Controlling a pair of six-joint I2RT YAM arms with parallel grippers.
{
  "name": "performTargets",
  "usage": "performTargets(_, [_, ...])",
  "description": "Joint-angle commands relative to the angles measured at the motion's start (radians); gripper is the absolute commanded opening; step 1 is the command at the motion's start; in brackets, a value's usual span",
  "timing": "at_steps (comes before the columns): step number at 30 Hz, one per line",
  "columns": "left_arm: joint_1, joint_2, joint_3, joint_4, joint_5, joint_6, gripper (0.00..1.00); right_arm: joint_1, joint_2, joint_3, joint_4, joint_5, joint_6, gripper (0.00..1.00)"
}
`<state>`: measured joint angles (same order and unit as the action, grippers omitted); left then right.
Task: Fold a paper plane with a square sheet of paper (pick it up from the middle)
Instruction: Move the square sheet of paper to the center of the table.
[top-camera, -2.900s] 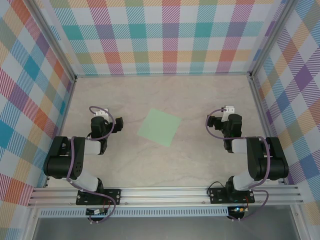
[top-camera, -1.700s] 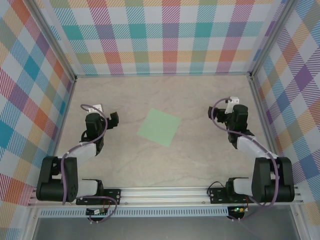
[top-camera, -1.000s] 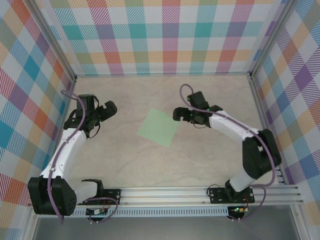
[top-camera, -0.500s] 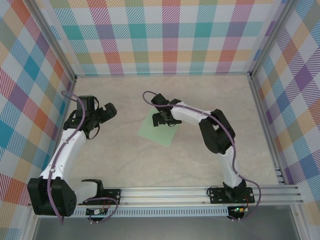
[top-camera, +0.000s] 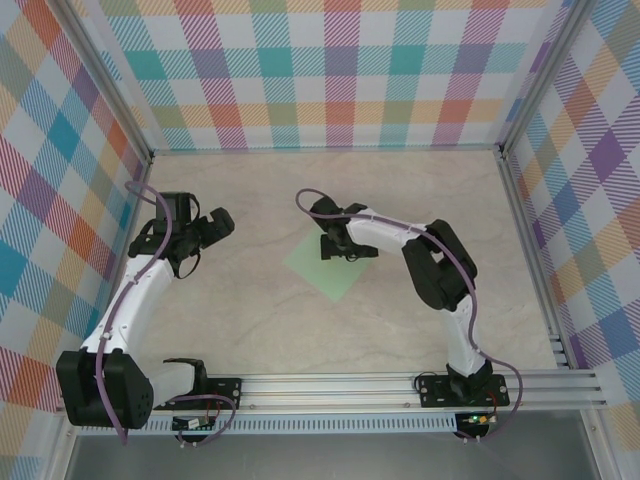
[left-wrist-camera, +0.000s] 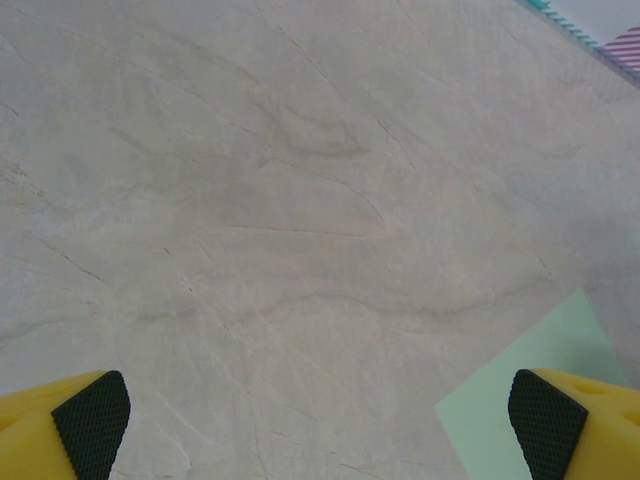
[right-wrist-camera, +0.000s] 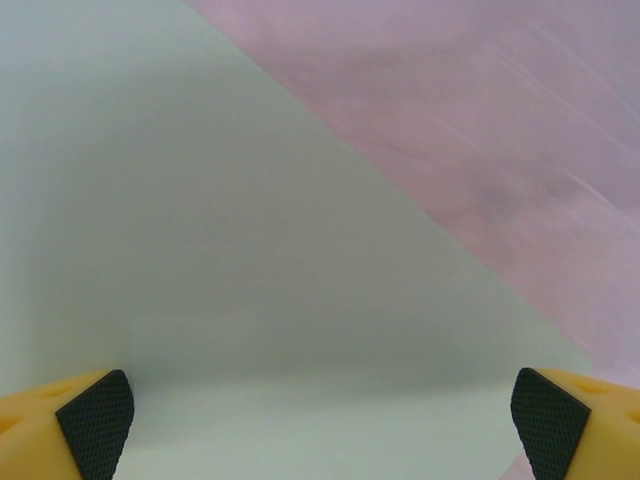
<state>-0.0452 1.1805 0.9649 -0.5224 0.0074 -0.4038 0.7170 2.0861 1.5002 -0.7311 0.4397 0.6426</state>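
Square sheet of paper, flat, mint-green

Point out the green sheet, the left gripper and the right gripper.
green sheet (top-camera: 325, 277), top view, its bare near half.
left gripper (left-wrist-camera: 318, 420), left wrist view, midway between its open fingertips.
right gripper (right-wrist-camera: 322, 420), right wrist view, midway between its open fingertips.

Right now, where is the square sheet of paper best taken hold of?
At its middle, from straight above. The square sheet of paper lies flat on the table with no edge lifted to slide under, so pinching up the centre seems best; the open right hand hangs over it.
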Motion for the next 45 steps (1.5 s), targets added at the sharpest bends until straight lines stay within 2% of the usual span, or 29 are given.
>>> performTargets(1, [-0.007,0.01,-0.005,-0.014,0.01,0.003,1.0,-0.02,-0.075,-0.146,-0.135,0.071,0.084,1.0])
performTargets(9, [-0.007,0.034,-0.006,-0.007,0.03,-0.004,1.0,-0.046,-0.315,-0.453,-0.141,0.072,0.175,1.0])
performTargets(14, [-0.007,0.056,-0.001,-0.002,0.045,-0.007,1.0,-0.045,-0.352,-0.39,-0.206,0.046,0.12,1.0])
performTargets(18, [-0.007,0.06,0.003,-0.007,0.056,0.0,1.0,-0.045,-0.421,-0.348,-0.141,-0.07,0.056,1.0])
performTargets(24, [-0.007,0.051,0.0,0.005,0.076,-0.005,1.0,-0.05,-0.362,-0.322,-0.058,-0.266,0.006,1.0])
performTargets(30, [-0.012,0.048,-0.007,0.025,0.111,-0.015,1.0,-0.086,-0.311,-0.322,-0.032,-0.334,-0.016,1.0])
performTargets(45, [-0.023,0.035,-0.011,0.016,0.076,-0.006,1.0,-0.117,-0.216,-0.35,-0.021,-0.317,-0.043,0.98])
